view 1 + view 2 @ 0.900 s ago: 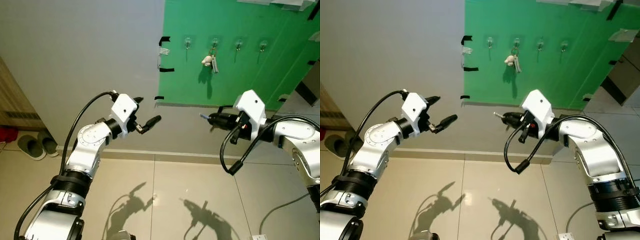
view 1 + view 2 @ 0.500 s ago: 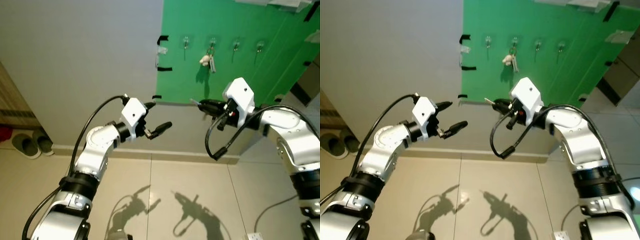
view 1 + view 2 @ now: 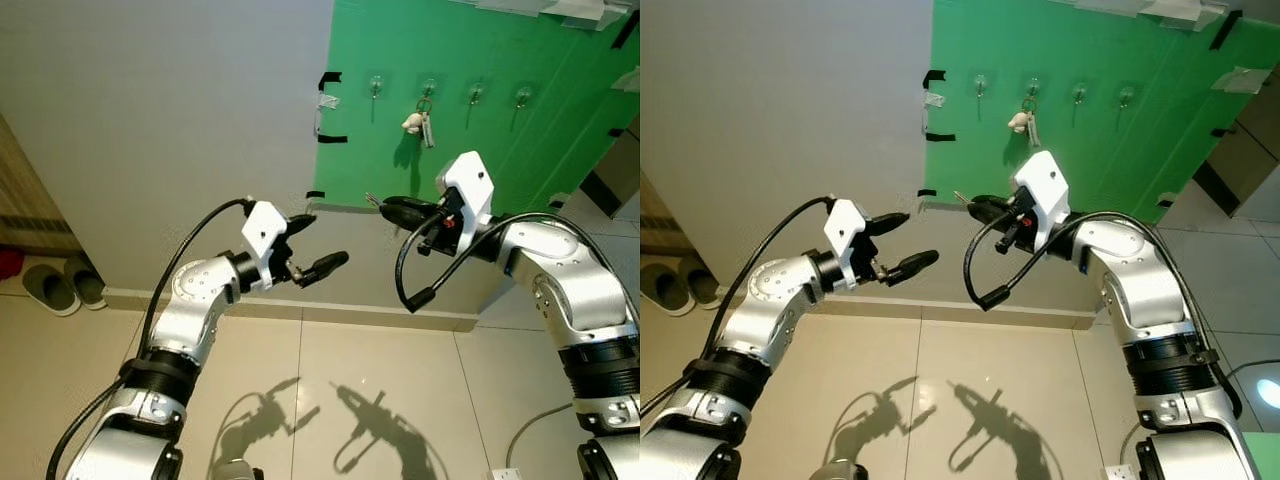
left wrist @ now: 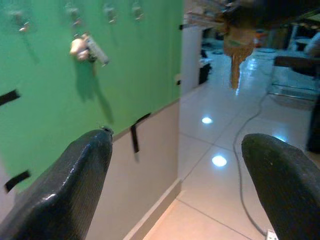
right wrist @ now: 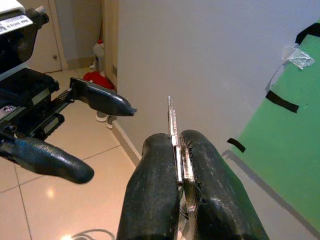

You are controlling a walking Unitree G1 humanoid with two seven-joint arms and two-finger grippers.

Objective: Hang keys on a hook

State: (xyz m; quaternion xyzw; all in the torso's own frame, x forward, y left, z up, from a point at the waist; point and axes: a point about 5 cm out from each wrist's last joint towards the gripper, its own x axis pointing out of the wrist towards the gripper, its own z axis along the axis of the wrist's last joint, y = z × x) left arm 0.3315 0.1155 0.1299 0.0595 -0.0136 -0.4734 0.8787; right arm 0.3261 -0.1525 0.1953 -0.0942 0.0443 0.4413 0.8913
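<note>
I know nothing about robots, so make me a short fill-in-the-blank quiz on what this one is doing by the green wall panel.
1. The right gripper is shut on a thin ____ key.
2. The left gripper has its black fingers ____.
3. A bunch of keys with a white charm hangs on the ____ hook from the left of four.

Missing words: metal; open; second

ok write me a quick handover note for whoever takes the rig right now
Right tool: shut on a key, raised before the wall, below the green board.
Left tool: open, holding nothing, raised facing the right one.
Hooks: four in a row on the board; the second already carries a key bunch.
Done: key gripped.
Left: lift it to a free hook, hang it and release.
</note>
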